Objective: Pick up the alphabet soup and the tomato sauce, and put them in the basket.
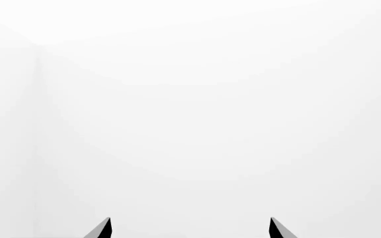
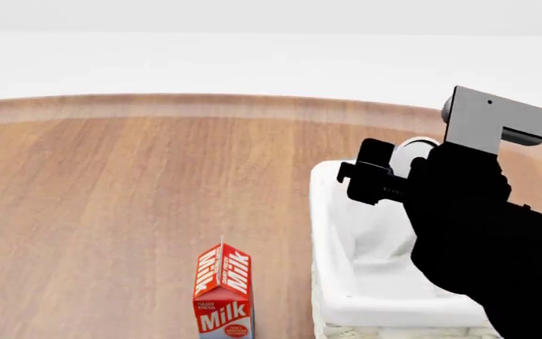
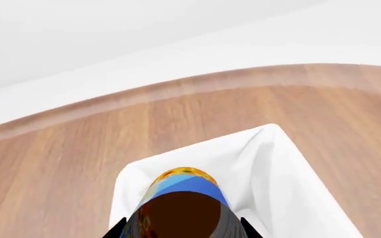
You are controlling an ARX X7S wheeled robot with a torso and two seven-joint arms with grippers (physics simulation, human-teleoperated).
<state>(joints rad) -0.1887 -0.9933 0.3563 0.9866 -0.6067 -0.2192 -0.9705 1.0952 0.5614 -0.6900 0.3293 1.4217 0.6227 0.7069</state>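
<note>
My right gripper (image 3: 181, 229) is shut on the alphabet soup (image 3: 185, 186), a can with a blue and yellow-orange label, and holds it tilted above the basket (image 3: 289, 158). In the head view the right gripper (image 2: 384, 176) hangs over the cream-white basket (image 2: 332, 233), and the can's pale top (image 2: 414, 152) shows behind the black fingers. My left gripper (image 1: 190, 229) is open and empty, its two dark fingertips (image 1: 104, 229) set wide apart against plain white. The tomato sauce is out of view.
A red and white milk carton (image 2: 222, 289) stands on the wooden table (image 2: 111, 198) just left of the basket. The table's curved far edge runs across the back, with white floor beyond.
</note>
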